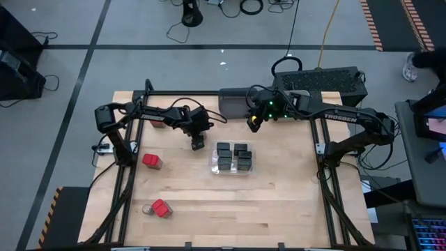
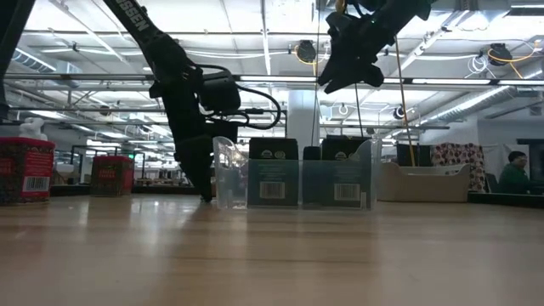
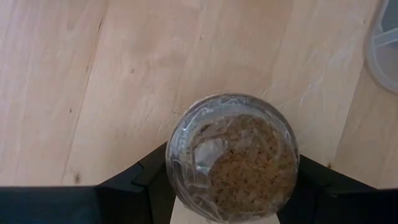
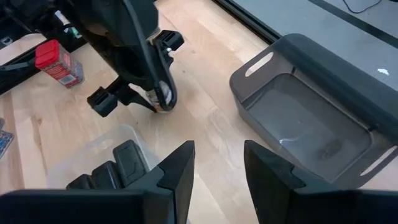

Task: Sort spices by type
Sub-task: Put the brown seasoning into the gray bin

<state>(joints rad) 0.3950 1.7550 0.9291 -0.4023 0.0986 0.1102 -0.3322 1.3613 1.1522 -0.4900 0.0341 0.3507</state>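
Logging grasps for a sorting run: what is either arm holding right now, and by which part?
The left end effector grips a small round jar of tan spice by its sides. The right end effector holds nothing.

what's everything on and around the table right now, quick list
black spice boxes: about six, dark, packed in the clear bin
clear bin: one, see-through, middle of the table
red-topped spice boxes: two in the open, red, one on the table's left side, one near the front edge
loose round jar: one, beside the front red box
held round jar: one, clear with tan spice inside, between the left hand's fingers, low over the wood
dark grey bin: one, empty, at the table's back edge
left hand: shut on the held round jar, left of the clear bin
right hand: open, empty, raised near the dark grey bin
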